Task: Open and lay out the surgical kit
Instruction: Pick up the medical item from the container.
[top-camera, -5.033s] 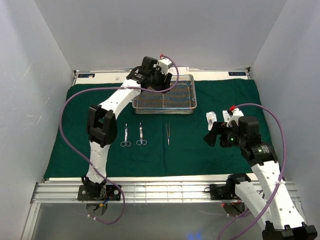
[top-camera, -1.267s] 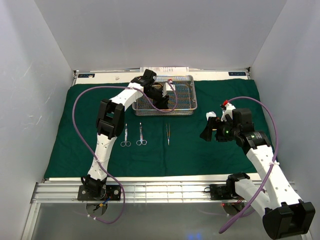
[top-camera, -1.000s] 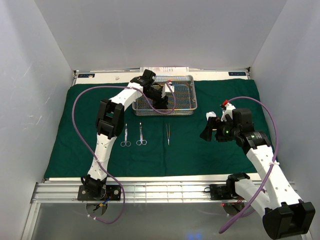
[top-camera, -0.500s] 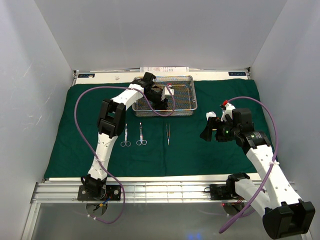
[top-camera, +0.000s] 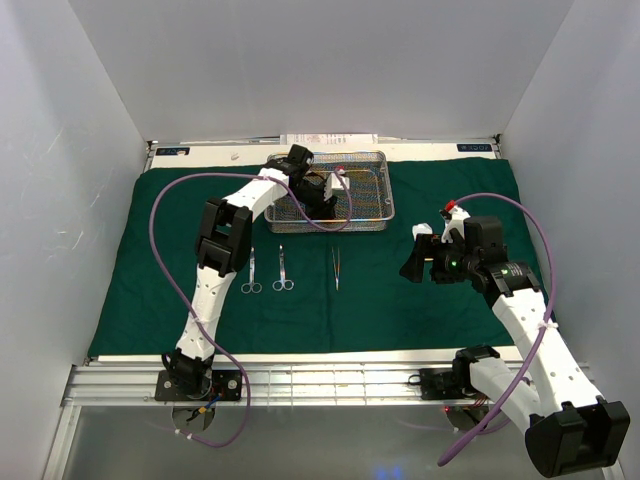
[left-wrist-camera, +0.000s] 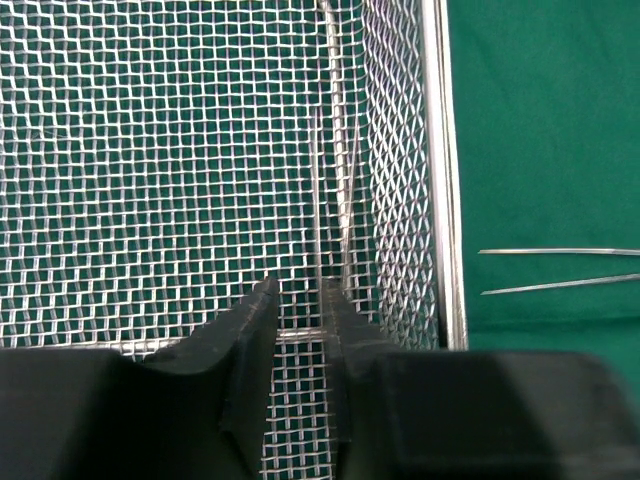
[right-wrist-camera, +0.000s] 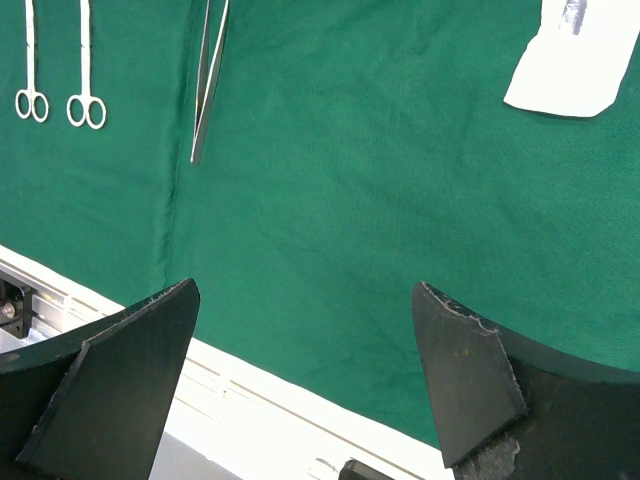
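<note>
Left end effector (left-wrist-camera: 297, 290) narrowed over tweezers (left-wrist-camera: 319, 200) in tray (left-wrist-camera: 432, 150), grip unclear, right end effector (right-wrist-camera: 305, 288) spread above cloth (right-wrist-camera: 350, 200)

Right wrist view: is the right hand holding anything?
No, the right hand hangs wide open above the green cloth with nothing in its grasp.

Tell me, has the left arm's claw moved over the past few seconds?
Yes. The left gripper has come from the far rim of the wire-mesh tray toward its near rim, lower in the top view.
</note>
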